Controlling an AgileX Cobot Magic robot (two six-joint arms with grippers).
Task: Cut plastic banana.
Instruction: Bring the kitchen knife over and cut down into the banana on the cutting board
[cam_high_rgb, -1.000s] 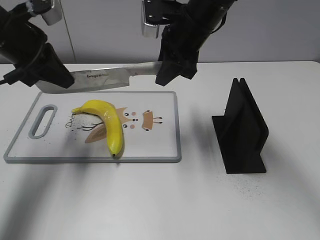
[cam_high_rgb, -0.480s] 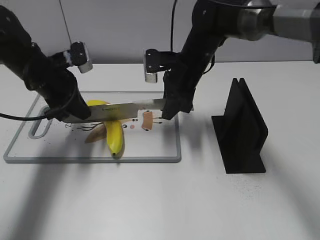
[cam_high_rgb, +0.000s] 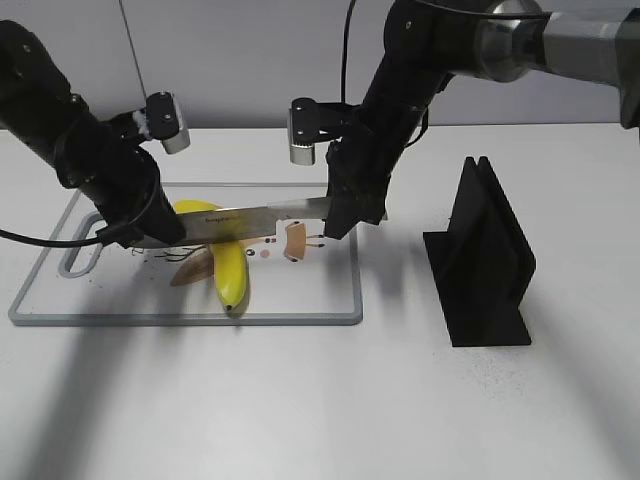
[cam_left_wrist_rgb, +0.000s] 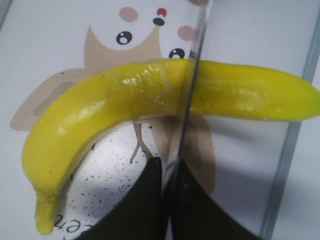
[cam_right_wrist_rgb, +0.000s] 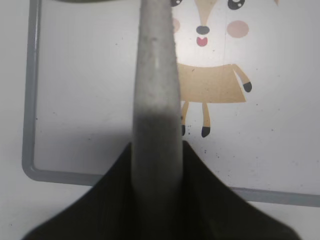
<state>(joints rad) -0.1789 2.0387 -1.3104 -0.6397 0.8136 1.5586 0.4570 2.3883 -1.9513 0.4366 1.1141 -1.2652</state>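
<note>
A white table (cam_high_rgb: 330, 400) carries two things — a grey-rimmed cutting board (cam_high_rgb: 300, 300) and, right of it, a black stand (cam_high_rgb: 485, 260).

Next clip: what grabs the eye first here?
A long knife held level across the cutting board, the left gripper clamped on one end and the right gripper on the other. Its blade lies across the middle of the plastic banana. A black stand sits apart at right.
</note>
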